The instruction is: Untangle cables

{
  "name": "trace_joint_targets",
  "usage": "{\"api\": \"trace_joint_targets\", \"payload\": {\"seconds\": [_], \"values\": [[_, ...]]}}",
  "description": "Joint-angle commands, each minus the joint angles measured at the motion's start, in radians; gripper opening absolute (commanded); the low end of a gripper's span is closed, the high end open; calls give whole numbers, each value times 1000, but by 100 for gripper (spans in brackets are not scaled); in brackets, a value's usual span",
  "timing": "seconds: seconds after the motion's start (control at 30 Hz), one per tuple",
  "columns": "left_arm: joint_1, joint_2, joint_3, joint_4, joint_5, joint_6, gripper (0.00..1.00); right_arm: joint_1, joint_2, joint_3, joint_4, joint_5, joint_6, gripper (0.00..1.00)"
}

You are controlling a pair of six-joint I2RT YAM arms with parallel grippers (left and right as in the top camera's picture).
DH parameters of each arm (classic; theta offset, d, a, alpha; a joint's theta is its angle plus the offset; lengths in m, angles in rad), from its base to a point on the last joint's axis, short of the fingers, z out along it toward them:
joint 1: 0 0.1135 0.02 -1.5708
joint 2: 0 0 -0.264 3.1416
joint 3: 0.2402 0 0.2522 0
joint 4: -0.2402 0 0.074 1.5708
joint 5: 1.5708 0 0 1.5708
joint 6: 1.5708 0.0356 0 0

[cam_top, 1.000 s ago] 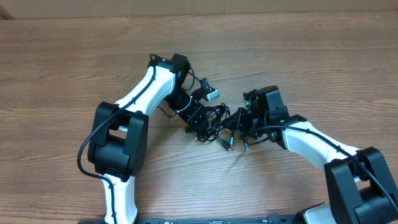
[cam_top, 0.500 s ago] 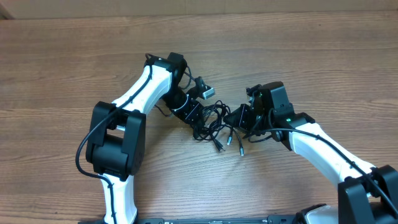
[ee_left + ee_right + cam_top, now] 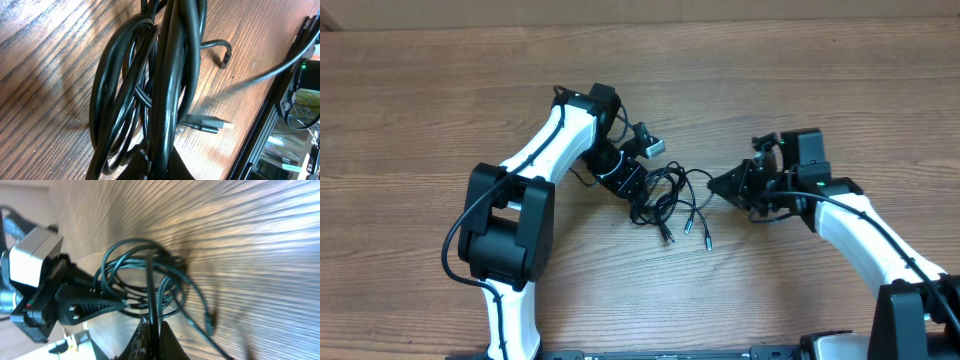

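Note:
The cables (image 3: 658, 196) lie as a black tangle of loops on the wooden table between the two arms. My left gripper (image 3: 634, 188) is shut on the left side of the bundle; in the left wrist view several thick loops (image 3: 165, 75) run up from between its jaws (image 3: 161, 167). Right of the tangle, my right gripper (image 3: 713, 185) is shut on a single strand (image 3: 150, 280) that runs back into the loops, its jaws (image 3: 152, 335) pinching it. Loose plug ends (image 3: 707, 242) trail toward the front.
Bare wooden table (image 3: 420, 100) surrounds the tangle. A silver plug (image 3: 212, 123) lies just beside the bundle. The left arm's grey wrist camera (image 3: 35, 255) and black fingers (image 3: 90, 305) sit close to the loops. The table's front rail (image 3: 280, 110) is near.
My right gripper has moved to the right with its strand, widening the gap between the arms and stretching that cable out of the tangle. The left gripper holds almost still.

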Motion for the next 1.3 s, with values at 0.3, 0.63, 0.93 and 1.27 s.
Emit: {"api": "trace_joint_targets", "payload": {"seconds": [0.3,0.63,0.93,1.27], "values": [[10,-4,0,4,-25,-4,4,-58,-28,31,-89,263,-23,52],[10,-4,0,11,-24,-3,4,-63,-29,74,-151,224,-28,85],[10,-4,0,11,-23,-3,4,-18,-28,106,-105,-80,-157,82],[10,-4,0,11,5,-3,4,63,-25,104,-100,-43,-153,80]]}}
